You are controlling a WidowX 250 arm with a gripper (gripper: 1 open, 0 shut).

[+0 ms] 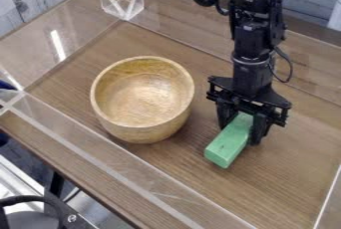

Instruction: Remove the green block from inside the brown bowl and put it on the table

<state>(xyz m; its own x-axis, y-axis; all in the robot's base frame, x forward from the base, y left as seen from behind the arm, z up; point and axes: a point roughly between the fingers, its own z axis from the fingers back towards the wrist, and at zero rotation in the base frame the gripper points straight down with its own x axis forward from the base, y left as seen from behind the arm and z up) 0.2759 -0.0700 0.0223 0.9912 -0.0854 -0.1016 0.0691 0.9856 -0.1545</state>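
The green block lies slanted on the table, just right of the brown bowl, with its lower end on the wood. My gripper points down over the block's upper end and is shut on it, black fingers on either side. The bowl is light tan, empty inside, and stands apart from the block by a small gap.
Low clear acrylic walls edge the tabletop at the front left and back. A clear folded acrylic piece stands at the back left. The black arm rises from the gripper toward the top of the view.
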